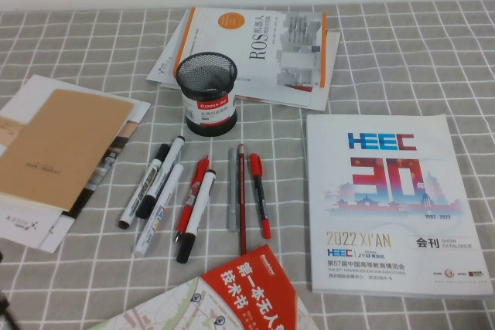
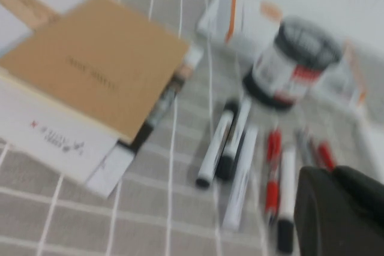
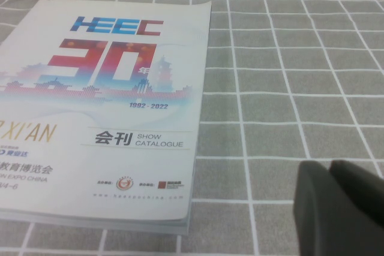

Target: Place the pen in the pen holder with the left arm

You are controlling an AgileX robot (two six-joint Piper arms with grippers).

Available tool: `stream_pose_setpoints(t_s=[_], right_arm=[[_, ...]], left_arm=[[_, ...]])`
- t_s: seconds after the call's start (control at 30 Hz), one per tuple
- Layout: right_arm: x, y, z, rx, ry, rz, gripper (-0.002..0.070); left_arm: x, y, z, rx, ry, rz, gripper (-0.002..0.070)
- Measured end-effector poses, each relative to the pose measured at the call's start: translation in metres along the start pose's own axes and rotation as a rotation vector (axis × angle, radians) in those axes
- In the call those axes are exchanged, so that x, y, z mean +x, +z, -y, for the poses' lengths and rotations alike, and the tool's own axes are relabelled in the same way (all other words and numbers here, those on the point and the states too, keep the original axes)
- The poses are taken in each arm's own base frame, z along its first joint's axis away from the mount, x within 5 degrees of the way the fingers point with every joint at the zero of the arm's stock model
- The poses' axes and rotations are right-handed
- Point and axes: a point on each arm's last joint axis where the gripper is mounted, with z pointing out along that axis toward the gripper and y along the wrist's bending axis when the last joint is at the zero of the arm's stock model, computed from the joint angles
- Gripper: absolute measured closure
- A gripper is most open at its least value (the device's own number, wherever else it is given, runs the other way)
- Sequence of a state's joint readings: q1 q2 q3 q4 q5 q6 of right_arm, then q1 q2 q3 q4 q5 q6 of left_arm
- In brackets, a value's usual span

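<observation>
Our left gripper [image 2: 336, 175] is closed, empty, short of the slim white black-capped pen [image 1: 161, 177] lying ahead, before the black mesh pen holder [image 1: 206, 92]. Right gripper [image 3: 333, 169] looks closed near the white catalogue [image 3: 108, 88]. Crowded markers risk us grabbing the twin.

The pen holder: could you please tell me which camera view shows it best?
The high view shows the pen holder best: sharp, whole, upright, its mouth visibly empty, label readable. The left wrist view shows it whole too, but smeared by blur. The right wrist view misses it, showing only the catalogue and checked cloth.
</observation>
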State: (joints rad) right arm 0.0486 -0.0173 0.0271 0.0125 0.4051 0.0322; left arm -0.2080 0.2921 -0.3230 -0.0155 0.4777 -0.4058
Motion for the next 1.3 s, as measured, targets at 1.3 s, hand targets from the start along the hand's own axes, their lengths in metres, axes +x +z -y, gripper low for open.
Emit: stream_pose_setpoints(t_s=[1.3], right_arm=[[0.0,0.0,0.0,0.0,0.0,0.0,0.069]], left_arm=[[-0.054,0.239,0.087,0.061,0.465,-1.012,0.068]])
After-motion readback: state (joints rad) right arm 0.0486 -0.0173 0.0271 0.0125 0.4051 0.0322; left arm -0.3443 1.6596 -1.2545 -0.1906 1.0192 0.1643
